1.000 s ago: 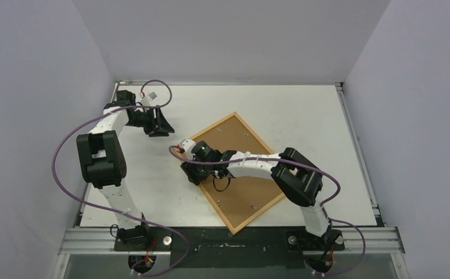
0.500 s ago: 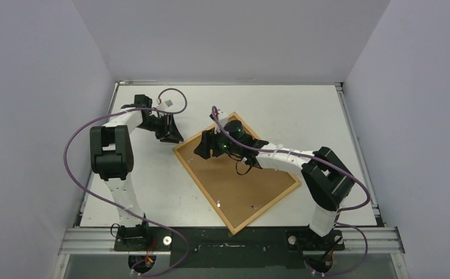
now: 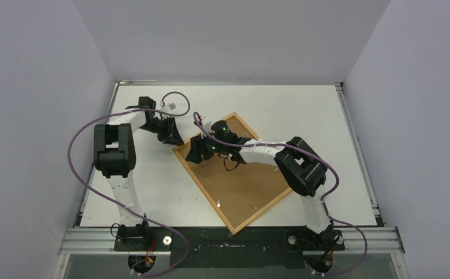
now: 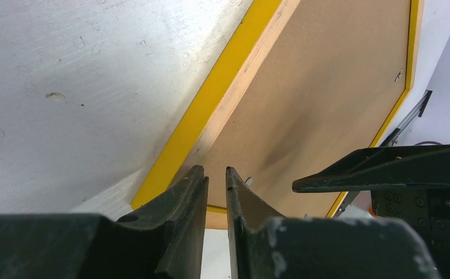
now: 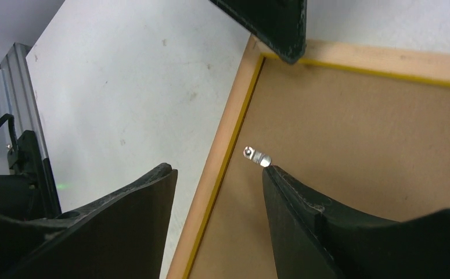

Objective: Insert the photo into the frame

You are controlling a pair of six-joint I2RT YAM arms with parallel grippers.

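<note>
Frame (image 4: 222,81) corner is seen at the left pincer (image 4: 214,170), nearly together, grip unclear. Right pincer (image 5: 216,168) is held apart.

The top camera hangs high behind the near edge of the table (image 3: 303,104) and looks down on all of it from far off. The left wrist camera looks along the left gripper (image 4: 216,171), low over the table and close to the frame (image 4: 213,96) corner, with a finger (image 4: 385,165) of the right gripper (image 5: 218,170) at its right. The right wrist camera looks at a slant between its own fingers, very near that corner, with a left finger (image 5: 269,23) at its top edge. All three views share this corner
</note>
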